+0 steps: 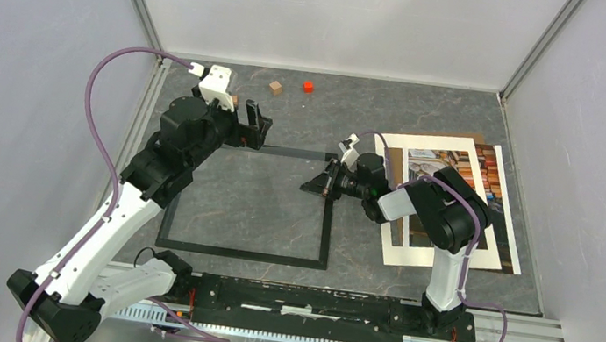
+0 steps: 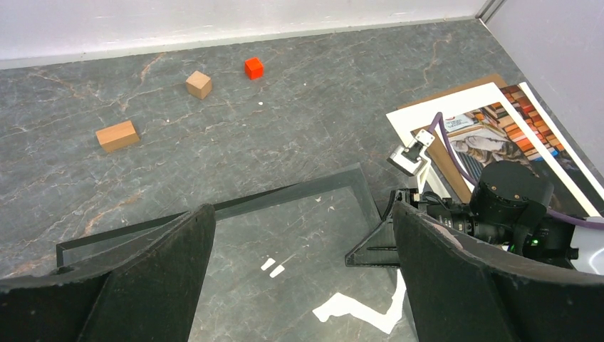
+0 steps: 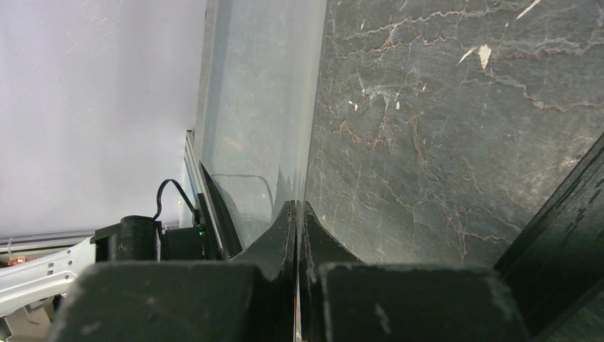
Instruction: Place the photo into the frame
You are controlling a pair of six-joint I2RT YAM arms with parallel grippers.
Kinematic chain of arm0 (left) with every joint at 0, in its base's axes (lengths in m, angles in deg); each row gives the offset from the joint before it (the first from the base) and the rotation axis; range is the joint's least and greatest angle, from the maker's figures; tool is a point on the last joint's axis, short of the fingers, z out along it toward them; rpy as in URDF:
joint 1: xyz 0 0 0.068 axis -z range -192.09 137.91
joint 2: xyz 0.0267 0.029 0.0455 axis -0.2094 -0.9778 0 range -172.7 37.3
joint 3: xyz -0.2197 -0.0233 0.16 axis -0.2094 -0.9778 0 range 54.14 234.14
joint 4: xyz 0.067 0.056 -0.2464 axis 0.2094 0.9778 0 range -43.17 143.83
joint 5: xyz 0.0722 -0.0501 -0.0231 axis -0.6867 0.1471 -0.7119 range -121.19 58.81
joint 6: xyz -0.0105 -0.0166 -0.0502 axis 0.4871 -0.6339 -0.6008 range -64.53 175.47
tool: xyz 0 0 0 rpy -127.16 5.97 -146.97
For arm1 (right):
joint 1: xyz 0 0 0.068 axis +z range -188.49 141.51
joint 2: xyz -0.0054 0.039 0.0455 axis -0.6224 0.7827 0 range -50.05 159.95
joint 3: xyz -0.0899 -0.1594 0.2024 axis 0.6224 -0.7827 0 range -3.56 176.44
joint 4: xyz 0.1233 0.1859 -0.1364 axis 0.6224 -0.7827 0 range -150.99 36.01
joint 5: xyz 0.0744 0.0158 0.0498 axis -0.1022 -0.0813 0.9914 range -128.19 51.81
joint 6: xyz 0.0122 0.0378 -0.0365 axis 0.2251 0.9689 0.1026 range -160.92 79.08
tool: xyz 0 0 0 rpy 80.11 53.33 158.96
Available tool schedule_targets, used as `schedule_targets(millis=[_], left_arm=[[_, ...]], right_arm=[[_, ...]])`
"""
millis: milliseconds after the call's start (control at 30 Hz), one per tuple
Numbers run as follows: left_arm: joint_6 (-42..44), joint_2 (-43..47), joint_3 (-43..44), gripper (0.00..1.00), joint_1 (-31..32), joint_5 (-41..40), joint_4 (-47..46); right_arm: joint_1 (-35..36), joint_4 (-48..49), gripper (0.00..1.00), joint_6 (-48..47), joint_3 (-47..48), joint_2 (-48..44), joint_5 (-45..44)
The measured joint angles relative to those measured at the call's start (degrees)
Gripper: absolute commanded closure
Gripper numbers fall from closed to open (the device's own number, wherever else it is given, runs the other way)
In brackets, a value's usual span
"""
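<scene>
top external: right gripper [image 1: 309,186] sideways at frame [image 1: 246,254]

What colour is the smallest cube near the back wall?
The cube is bright orange-red. The left wrist view shows it best.

The large, thin-edged black rectangular picture frame [image 1: 244,254] [image 2: 285,192] is lying flat at the middle of the grey marbled table [image 1: 430,117]. The tabletop is showing through its opening, along with pale reflections. The rectangular colour photo of crowded bookshelves [image 1: 470,168] [image 2: 530,128] is lying flat to the frame's right, apart from it and slightly askew. It is sitting beneath a white mat border [image 1: 422,143], showing through the mat's window and sticking out past its right edge.
</scene>
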Motion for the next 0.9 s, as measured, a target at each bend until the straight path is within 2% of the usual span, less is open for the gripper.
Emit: schedule_targets(millis=[900], left_arm=[[0.0,-0.4,0.0,0.0,0.0,0.0,0.0]], right_arm=[[-1.2,-0.8,1.0,-0.5,0.0,0.0,1.0]])
